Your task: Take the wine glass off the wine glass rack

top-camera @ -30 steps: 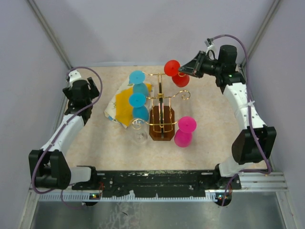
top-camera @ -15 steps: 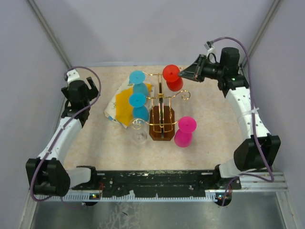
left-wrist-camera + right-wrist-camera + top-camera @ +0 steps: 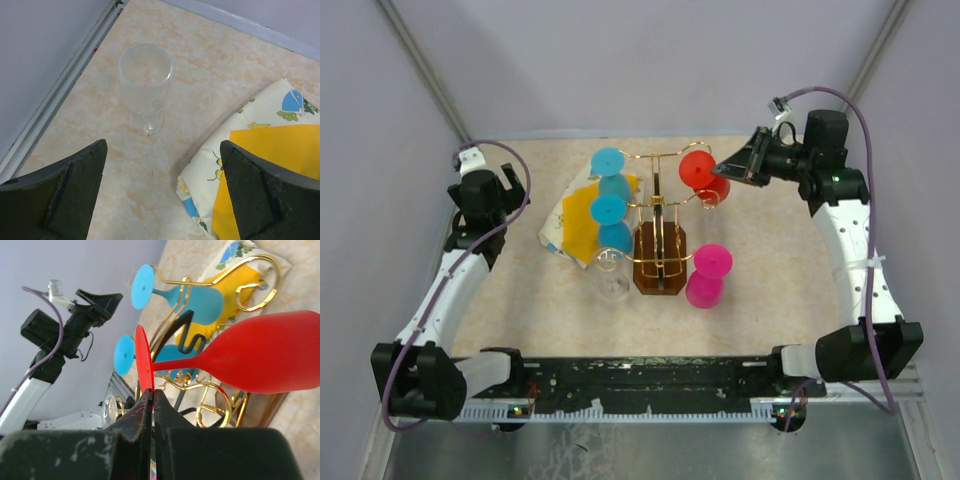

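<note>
My right gripper (image 3: 724, 166) (image 3: 154, 394) is shut on the rim of the round foot of a red wine glass (image 3: 699, 171) (image 3: 265, 360). The glass hangs upside down in the air, its bowl below the right scroll end of the wine glass rack (image 3: 660, 205) (image 3: 218, 389). I cannot tell whether glass and wire touch. The rack is gold wire on a dark wooden base (image 3: 660, 260). Two blue wine glasses (image 3: 608, 163) (image 3: 609, 210) hang on its left arms. My left gripper (image 3: 480, 196) (image 3: 162, 190) is open over bare table at the far left, holding nothing.
A pink glass (image 3: 707, 276) hangs upside down right of the rack base, and a clear glass (image 3: 613, 286) hangs to its left. A yellow-and-white cloth (image 3: 574, 215) (image 3: 260, 145) lies under the blue glasses. In the left wrist view another clear glass (image 3: 145, 84) stands near the left wall rail.
My right gripper has carried the red glass to the right and toward the near side, along the rack's right arm to its scroll end. The left arm has barely shifted.
</note>
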Action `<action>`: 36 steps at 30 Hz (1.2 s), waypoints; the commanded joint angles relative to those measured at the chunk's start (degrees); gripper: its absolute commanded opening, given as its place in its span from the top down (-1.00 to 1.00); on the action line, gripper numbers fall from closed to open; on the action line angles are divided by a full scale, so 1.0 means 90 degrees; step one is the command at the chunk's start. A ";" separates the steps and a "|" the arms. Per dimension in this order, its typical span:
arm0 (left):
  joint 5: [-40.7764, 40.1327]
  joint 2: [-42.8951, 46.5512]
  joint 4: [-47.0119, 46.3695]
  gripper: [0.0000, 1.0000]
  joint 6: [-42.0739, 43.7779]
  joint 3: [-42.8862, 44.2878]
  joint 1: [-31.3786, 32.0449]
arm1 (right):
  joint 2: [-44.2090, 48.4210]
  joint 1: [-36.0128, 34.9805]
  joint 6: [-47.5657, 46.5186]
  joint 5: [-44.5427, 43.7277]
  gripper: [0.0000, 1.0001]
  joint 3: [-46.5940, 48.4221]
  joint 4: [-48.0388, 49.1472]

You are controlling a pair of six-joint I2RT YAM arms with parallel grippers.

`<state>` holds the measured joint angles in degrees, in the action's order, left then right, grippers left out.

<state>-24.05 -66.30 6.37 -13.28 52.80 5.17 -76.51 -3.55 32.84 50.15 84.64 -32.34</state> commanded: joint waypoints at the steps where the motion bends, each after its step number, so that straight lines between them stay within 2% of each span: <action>1: 0.0155 0.0140 0.0090 -1.00 -0.0046 0.0242 0.0031 | 0.0357 0.0242 -0.0510 -0.0153 1.00 0.0169 -0.0621; 9: 0.0244 0.0160 0.0133 -1.00 -0.0055 0.0267 0.0031 | 0.0394 0.0635 -0.1177 -0.0830 1.00 0.0488 -0.1616; 15: 0.0314 0.0220 0.0176 -1.00 -0.0141 0.0190 0.0031 | 0.0522 0.1220 -0.1347 -0.1056 1.00 0.0344 -0.1809; 21: 0.0415 0.0237 0.0184 -1.00 -0.0212 0.0228 0.0032 | 0.0268 0.1518 -0.1775 -0.1977 1.00 0.0493 -0.2232; 31: 0.0689 0.0332 0.0192 -1.00 -0.0385 0.0100 0.0031 | -0.0726 0.1495 -0.2262 -0.4737 1.00 0.1378 -0.2853; 36: 0.0751 0.0450 0.0214 -1.00 -0.0473 -0.0031 0.0036 | -0.1336 0.1124 -0.2403 -0.6623 1.00 0.1861 -0.3144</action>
<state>-18.72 -64.29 8.23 -16.38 53.15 5.17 -85.82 9.06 13.52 7.77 96.31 -58.63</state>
